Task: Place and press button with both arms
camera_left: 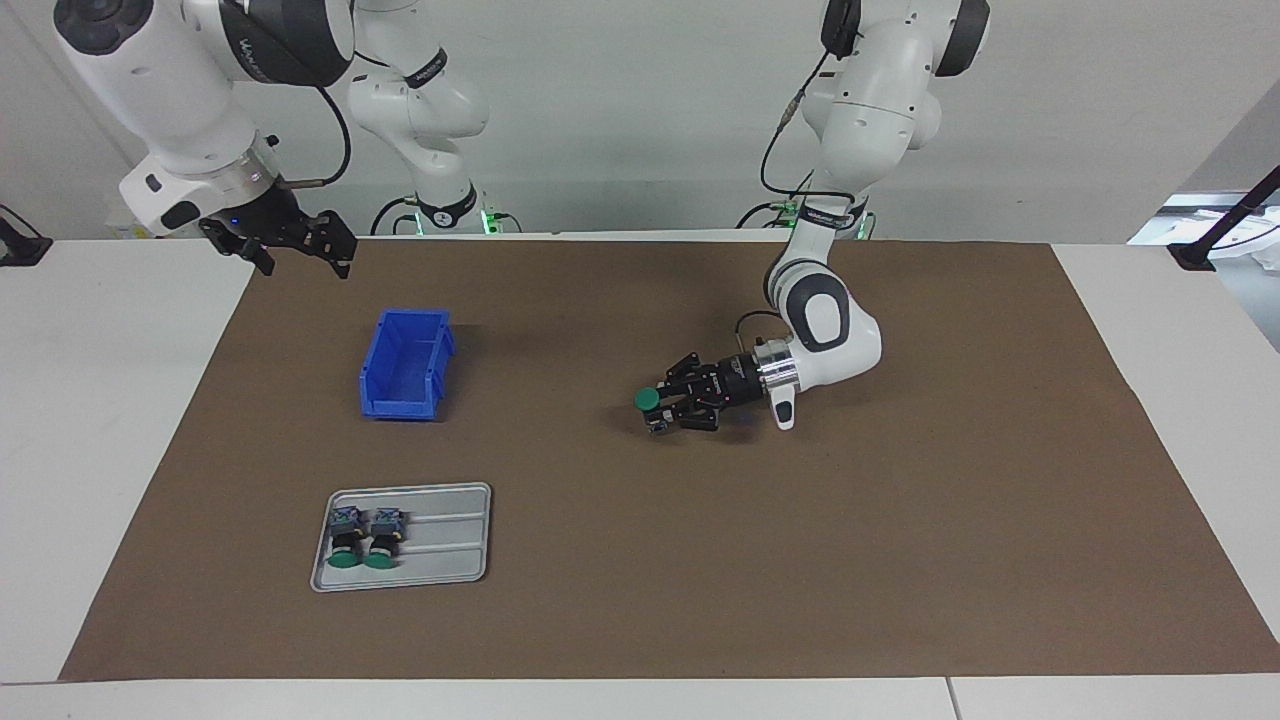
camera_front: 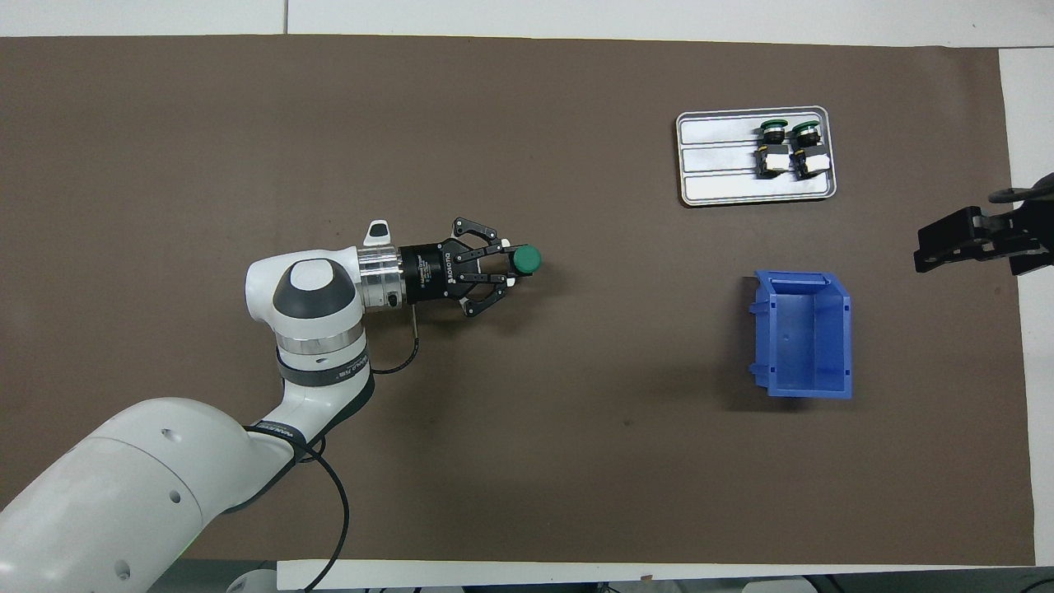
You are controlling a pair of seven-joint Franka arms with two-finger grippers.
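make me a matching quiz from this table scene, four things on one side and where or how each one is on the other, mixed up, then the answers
1. left gripper
2. right gripper
3. blue bin
4. metal tray

A. holds nothing inside
B. carries two green-capped buttons
C. open, raised over the mat's edge
D. shut on a green-capped button

Pairs: 1-D, 2-C, 3-A, 4-B

A mat [camera_left: 700, 560] covered the desk [camera_left: 100, 400]. On it, toward the right arm's end, sat a bin [camera_left: 405, 365], with a tray [camera_left: 440, 540] farther from the robots. Two buttons [camera_left: 365, 537] lay side by side in the tray. A third button [camera_left: 648, 400] was over mid-mat, gripped by the left gripper [camera_left: 660, 408].
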